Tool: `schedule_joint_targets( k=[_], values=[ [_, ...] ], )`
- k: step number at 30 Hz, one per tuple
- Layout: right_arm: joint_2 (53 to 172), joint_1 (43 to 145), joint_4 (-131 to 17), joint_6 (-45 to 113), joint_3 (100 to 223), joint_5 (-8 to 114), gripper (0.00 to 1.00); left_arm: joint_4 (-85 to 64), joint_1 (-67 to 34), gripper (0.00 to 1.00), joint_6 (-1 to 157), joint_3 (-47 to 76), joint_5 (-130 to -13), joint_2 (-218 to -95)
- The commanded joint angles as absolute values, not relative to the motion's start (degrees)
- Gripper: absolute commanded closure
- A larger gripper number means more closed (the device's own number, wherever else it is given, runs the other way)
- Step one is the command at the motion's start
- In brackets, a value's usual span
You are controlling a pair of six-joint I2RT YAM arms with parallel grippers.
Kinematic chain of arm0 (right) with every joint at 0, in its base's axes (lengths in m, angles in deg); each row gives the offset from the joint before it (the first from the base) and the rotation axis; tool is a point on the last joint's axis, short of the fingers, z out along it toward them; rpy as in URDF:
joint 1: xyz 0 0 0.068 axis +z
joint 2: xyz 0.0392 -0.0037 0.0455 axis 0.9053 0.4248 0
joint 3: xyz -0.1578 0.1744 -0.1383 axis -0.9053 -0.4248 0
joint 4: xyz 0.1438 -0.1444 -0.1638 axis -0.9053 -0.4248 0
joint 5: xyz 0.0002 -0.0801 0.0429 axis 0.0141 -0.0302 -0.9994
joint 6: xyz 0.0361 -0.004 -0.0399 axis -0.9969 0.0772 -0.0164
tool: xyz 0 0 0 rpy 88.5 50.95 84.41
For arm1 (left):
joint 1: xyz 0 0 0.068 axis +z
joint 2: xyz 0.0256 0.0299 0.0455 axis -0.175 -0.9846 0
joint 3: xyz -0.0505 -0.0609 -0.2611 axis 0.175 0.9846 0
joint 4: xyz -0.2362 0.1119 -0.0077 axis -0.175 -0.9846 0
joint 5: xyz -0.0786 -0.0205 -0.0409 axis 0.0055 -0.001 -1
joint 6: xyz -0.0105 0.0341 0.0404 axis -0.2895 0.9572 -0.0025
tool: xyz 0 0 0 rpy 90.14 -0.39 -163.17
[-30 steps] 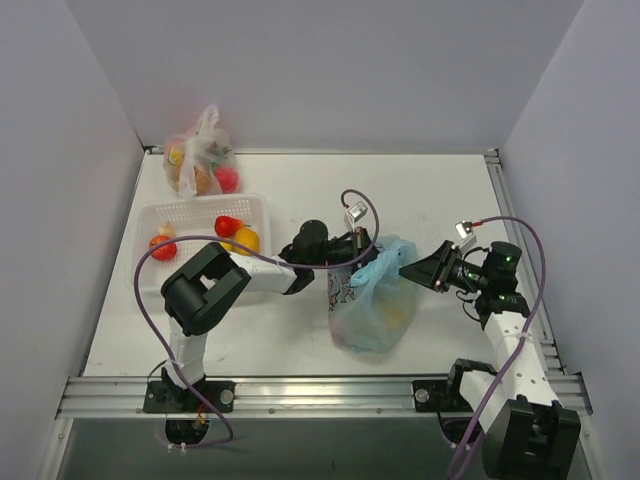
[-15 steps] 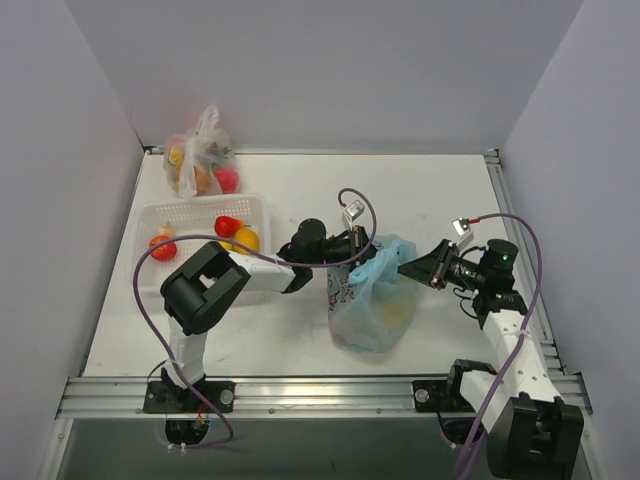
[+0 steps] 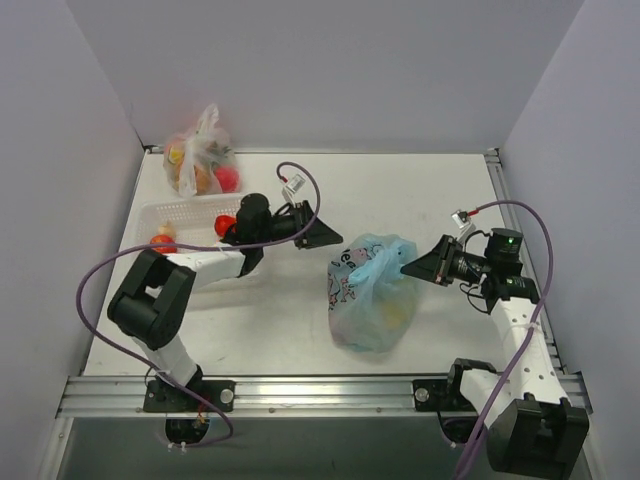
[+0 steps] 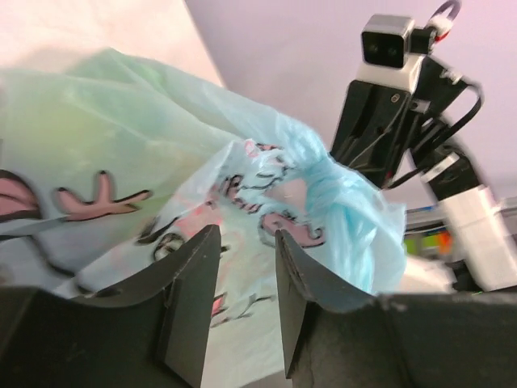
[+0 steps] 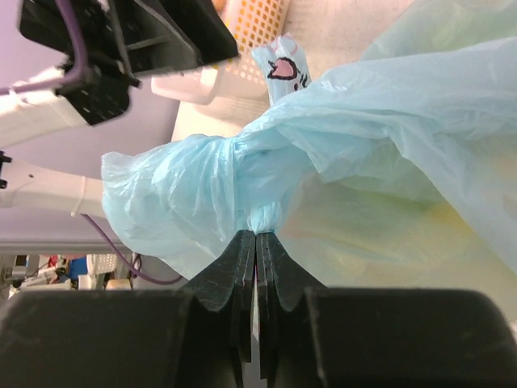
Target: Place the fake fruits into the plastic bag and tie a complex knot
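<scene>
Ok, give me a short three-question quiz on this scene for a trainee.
1. True or false: the right pincer is shut on the thin light-blue printed plastic bag.
2. The left pincer is: A open, gripping nothing; B shut on the bag; C holding a fruit.
3. Fill in: a red fake fruit lies in the white perforated plastic ____.
Key: 1 true; 2 A; 3 basket.

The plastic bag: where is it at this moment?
In the top view, the plastic bag lies right of centre, with the right gripper pinching its twisted top.
</scene>
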State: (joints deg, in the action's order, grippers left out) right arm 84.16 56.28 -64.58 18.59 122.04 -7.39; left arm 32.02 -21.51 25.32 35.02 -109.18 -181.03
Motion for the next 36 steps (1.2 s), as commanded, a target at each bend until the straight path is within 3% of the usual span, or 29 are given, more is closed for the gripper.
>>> schedule_joint_targets(
  k=[1, 3, 5, 8, 12, 17, 27, 36],
  values=[
    [85.1, 56.3, -70.8, 24.4, 125.0, -8.0, 1.00, 17.3, -18.2, 0.55, 44.9, 32.0, -115.2, -173.4],
    [85.3, 56.5, -72.4, 25.6, 125.5, -7.5, 1.00, -5.2, -17.2, 0.52, 58.7, 25.5, -115.7, -169.3],
    [85.5, 56.6, -73.0, 26.8, 126.0, -7.2, 1.00, -27.7, -17.4, 0.50, 82.6, 21.3, -115.0, -167.2],
    [85.6, 56.9, -74.5, 28.4, 126.6, -7.0, 1.00, -42.1, -17.3, 0.39, 103.7, 19.0, -111.9, -161.9],
    [85.7, 57.7, -75.5, 28.9, 127.1, -6.5, 1.00, -44.0, -20.2, 0.32, 114.1, 20.4, -105.0, -152.8],
    [84.5, 59.7, -76.0, 29.2, 127.0, -3.0, 1.00, -43.5, -34.1, 0.32, 123.6, 21.2, -89.2, -149.3],
    [82.4, 63.0, -77.6, 30.9, 128.0, 6.8, 1.00, -40.0, -50.2, 0.29, 131.5, 17.7, -72.9, -153.3],
    [81.2, 63.9, -79.6, 33.1, 129.2, 10.9, 1.00, -37.0, -53.8, 0.29, 131.9, 13.3, -67.9, -159.7]
  ],
)
